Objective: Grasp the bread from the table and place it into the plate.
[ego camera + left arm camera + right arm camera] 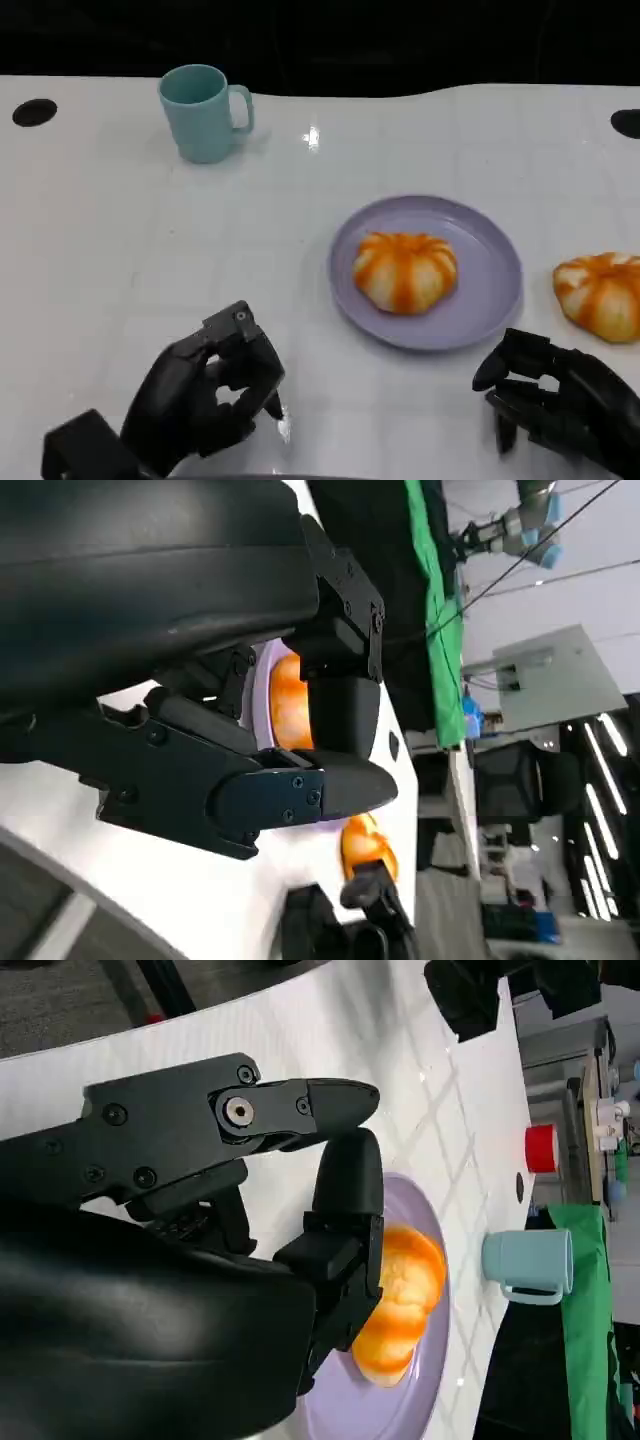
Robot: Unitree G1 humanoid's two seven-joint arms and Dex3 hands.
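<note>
Two orange-striped breads on white counter (150,260): bread (405,270) inside lilac plate (490,290), second bread (602,294) just right of plate, on bare counter. Left hand (205,395) low at near left, fingers curled in, grasping nothing. Right hand (560,400) near plate's front rim, fingers curled, likewise unladen. Teal mug (203,112) far left, upright.

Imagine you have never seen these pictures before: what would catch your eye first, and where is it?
First, the orange-and-white striped round bread lying in the lilac plastic plate right of the table's centre, with a second striped bread on the bare white table at the right edge. Next, the teal plastic mug far back left, and the black left hand and right hand empty near the front edge.
</note>
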